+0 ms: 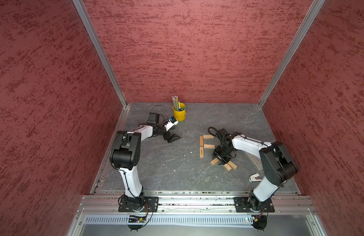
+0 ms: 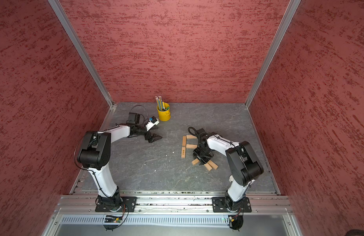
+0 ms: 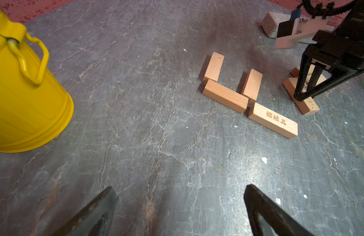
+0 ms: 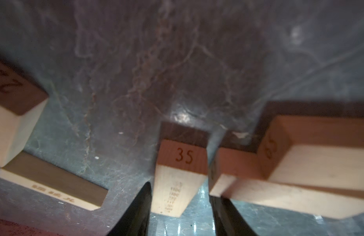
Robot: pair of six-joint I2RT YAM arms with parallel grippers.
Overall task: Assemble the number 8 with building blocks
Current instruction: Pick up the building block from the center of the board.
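Four building blocks lie as part of the number 8: an upright plank [image 1: 201, 141], a lettered plank [image 1: 201, 152] below it, and two crosswise planks [image 1: 208, 136] [image 1: 209, 146]. They also show in the left wrist view, the lettered plank [image 3: 273, 120] nearest. My right gripper [image 1: 220, 161] [image 4: 180, 192] is down on the table, its jaws open and straddling a loose block marked 35 [image 4: 182, 157] [image 1: 214, 162], with a gap on one side. Two more loose blocks [image 1: 227, 167] [image 1: 232, 165] lie beside it, one touching the other [image 4: 324, 161]. My left gripper [image 1: 174, 139] [image 3: 180, 189] is open and empty, low over bare table.
A yellow bucket [image 1: 179, 114] [image 3: 24, 92] with pencils stands at the back near the left arm. A small white piece [image 1: 254, 177] lies by the right arm's base. Red walls close in the grey stone-patterned table [image 1: 166, 163] on three sides.
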